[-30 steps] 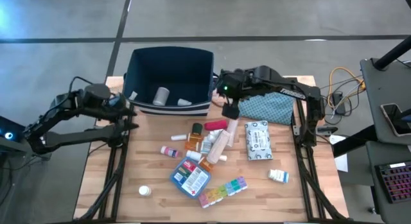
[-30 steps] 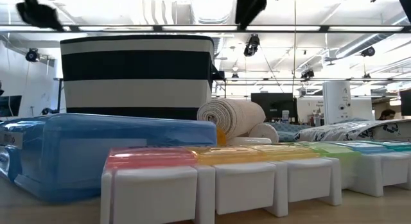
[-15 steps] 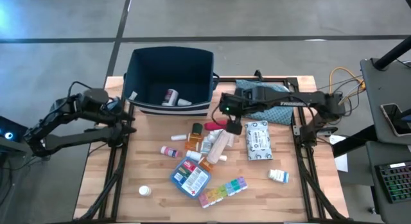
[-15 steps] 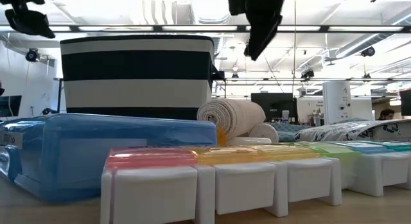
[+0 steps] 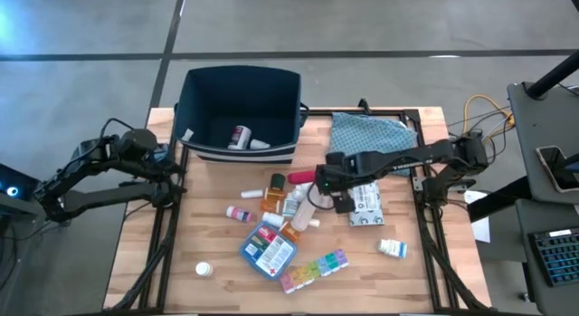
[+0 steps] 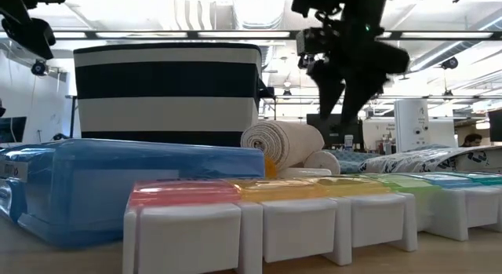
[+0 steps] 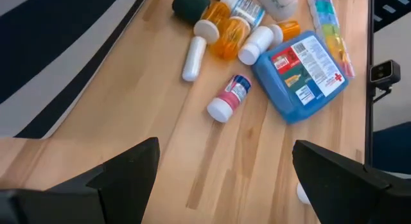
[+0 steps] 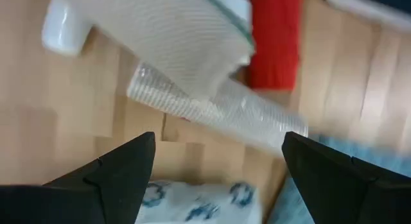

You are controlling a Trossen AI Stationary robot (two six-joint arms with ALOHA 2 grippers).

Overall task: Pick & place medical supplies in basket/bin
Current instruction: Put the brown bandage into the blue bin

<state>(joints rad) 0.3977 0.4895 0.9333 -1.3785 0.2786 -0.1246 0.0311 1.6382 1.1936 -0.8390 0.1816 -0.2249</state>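
The navy bin (image 5: 201, 90) stands at the table's far edge, its striped wall (image 6: 169, 93) facing the low view; a pill bottle (image 5: 240, 135) and white items lie inside. The supplies lie in a heap at mid-table: bandage roll (image 5: 308, 205), red tube (image 5: 303, 177), wipes packet (image 5: 362, 198), blue first-aid pouch (image 5: 269, 251), rainbow pill organizer (image 5: 314, 269). My right gripper (image 5: 333, 196) (image 8: 218, 139) hangs open just above the bandage roll (image 8: 173, 38) and a clear tube (image 8: 218, 115), touching nothing. My left gripper (image 5: 176, 167) (image 7: 225, 147) waits open at the table's left edge.
A teal patterned cloth pouch (image 5: 366, 139) lies right of the bin, behind my right arm. A small white bottle (image 5: 204, 270) and a blue-labelled white one (image 5: 392, 248) lie apart near the near edge. Bare wood (image 5: 217, 180) shows between the left gripper and the heap.
My right gripper has moved from beside the bin's right wall toward the near edge and down, and now hangs over the heap of supplies. Inside the bin, a pill bottle has rolled a little to the right and come to rest.
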